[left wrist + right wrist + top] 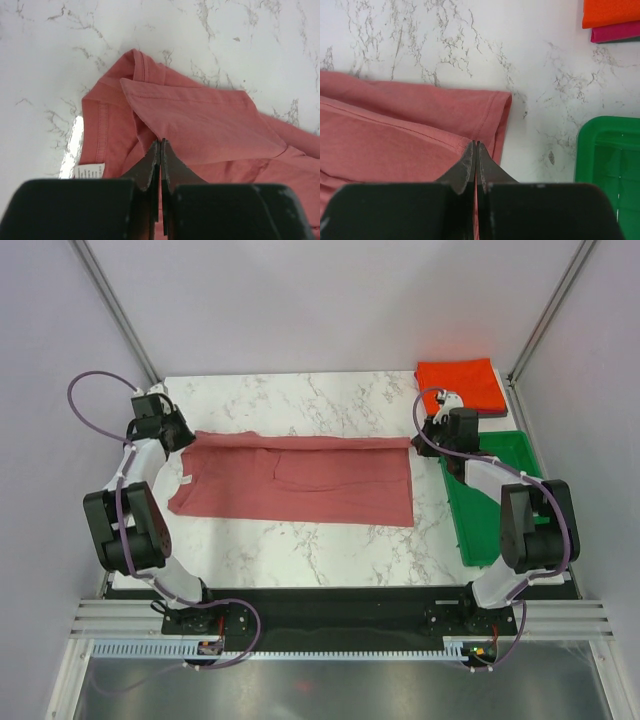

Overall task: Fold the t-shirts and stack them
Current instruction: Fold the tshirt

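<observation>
A dusty rose-red t-shirt (300,480) lies stretched across the marble table, its far long edge folded over toward me. My left gripper (188,438) is at the collar end, shut on the folded flap of the shirt (200,120), with the jaws (160,141) pressed together on its edge. At the hem end my right gripper (425,443) is shut on the upper layer's corner of the shirt (395,145), tips meeting (476,142). A folded orange-red t-shirt (460,385) sits at the back right on top of a darker pink-maroon one (615,32).
A green plastic tray (490,510) stands along the table's right edge, beneath my right arm, and shows in the right wrist view as the tray (607,150). A white label (90,171) sticks out at the collar. Aluminium frame posts rise at both back corners.
</observation>
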`<state>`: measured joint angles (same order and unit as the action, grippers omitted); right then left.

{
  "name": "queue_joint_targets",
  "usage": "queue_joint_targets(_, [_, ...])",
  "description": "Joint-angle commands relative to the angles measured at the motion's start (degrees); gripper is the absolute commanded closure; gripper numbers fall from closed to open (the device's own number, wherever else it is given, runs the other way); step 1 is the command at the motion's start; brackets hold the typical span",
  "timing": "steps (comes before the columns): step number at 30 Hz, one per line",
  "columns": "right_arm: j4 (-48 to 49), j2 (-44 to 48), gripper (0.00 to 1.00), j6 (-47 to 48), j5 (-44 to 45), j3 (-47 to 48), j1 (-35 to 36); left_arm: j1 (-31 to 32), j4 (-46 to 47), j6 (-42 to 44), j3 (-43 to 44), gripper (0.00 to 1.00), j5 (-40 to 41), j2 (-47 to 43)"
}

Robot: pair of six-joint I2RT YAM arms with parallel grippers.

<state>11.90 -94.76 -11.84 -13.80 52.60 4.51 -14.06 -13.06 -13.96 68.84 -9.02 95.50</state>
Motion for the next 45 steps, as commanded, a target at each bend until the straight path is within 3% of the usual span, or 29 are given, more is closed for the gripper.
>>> queue_joint_targets(1, [-1.71, 1.68, 1.0, -2.22, 0.8, -1.09, 0.06, -0.44, 0.67, -1.17, -3.18, 0.98, 3.83, -4.53])
queue_joint_targets(13, [-1.35, 5.02, 1.0, -2.76, 3.17, -7.95, 2.69, -0.35, -0.39, -0.46, -9.68, 0.98, 5.41, -5.41])
queue_joint_targets(22, [-2.06, 8.18, 1.0, -1.79, 5.63, -9.97, 2.69, -0.35, -1.27, -0.54, -9.25, 0.98, 7.43, -7.52])
queue_joint_targets(31, [-0.56, 6.69, 1.0, -3.37, 4.05, -11.99, 2.69, -0.35, -1.97, -0.55, -12.5, 0.98, 8.75, -7.44])
queue_joint_targets(33, [-1.17, 6.35, 0.92, -3.81, 3.7, -11.65, 2.69, -0.35, -4.15, -0.98, -11.71, 0.96, 10.67, -7.0])
queue_joint_targets(34, [-2.92, 6.26, 0.82, -3.81, 3.17, -11.03, 2.78, -0.35, -4.95, -1.33, -11.36, 0.94, 11.47, -7.17])
queue_joint_targets(37, [-7.66, 7.39, 0.68, -4.6, 1.24, -7.44, 2.69, -0.44, -7.85, -2.48, -10.22, 0.84, 14.98, -9.1])
queue_joint_targets(41, [-14.53, 8.28, 0.64, -9.25, 1.14, -0.93, 4.27, -0.17, -8.91, -1.95, -8.46, 0.7, 17.28, -12.62])
queue_joint_targets(45, [-14.1, 4.43, 0.64, -13.38, 2.99, 2.5, 8.22, 1.06, -8.91, -4.58, -7.05, 0.68, 9.41, -13.24])
